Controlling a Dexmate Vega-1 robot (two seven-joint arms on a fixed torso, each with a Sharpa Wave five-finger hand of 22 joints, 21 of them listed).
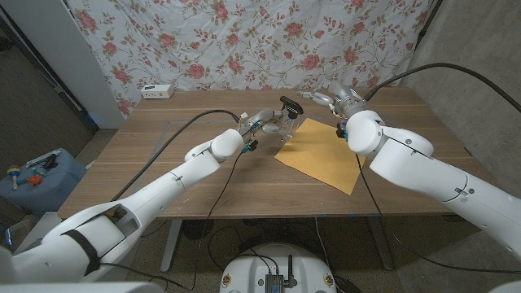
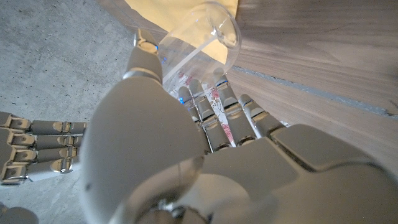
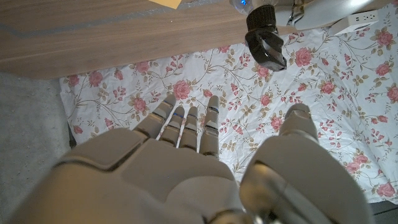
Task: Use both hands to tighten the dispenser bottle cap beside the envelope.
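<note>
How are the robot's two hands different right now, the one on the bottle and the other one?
The left hand grips the clear dispenser bottle; the right hand holds nothing. The left hand's fingers wrap around the bottle's body, while the right hand's fingers are spread apart, near the black cap without touching it. Both are pale grey and reach toward the bottle.

Your left hand [image 1: 259, 122] grips the clear dispenser bottle [image 1: 281, 124] near the worktop's [image 1: 163, 163] middle, its black cap [image 1: 290, 103] tilted toward your right hand [image 1: 330, 96], which hangs just beyond it with fingers [image 3: 186, 121] spread and nothing between them and the cap. The envelope [image 1: 319, 155] lies flat beside the bottle. Bare wood runs along the near edge and the left side; a white power strip [image 1: 158, 91] sits at the far left corner.
</note>
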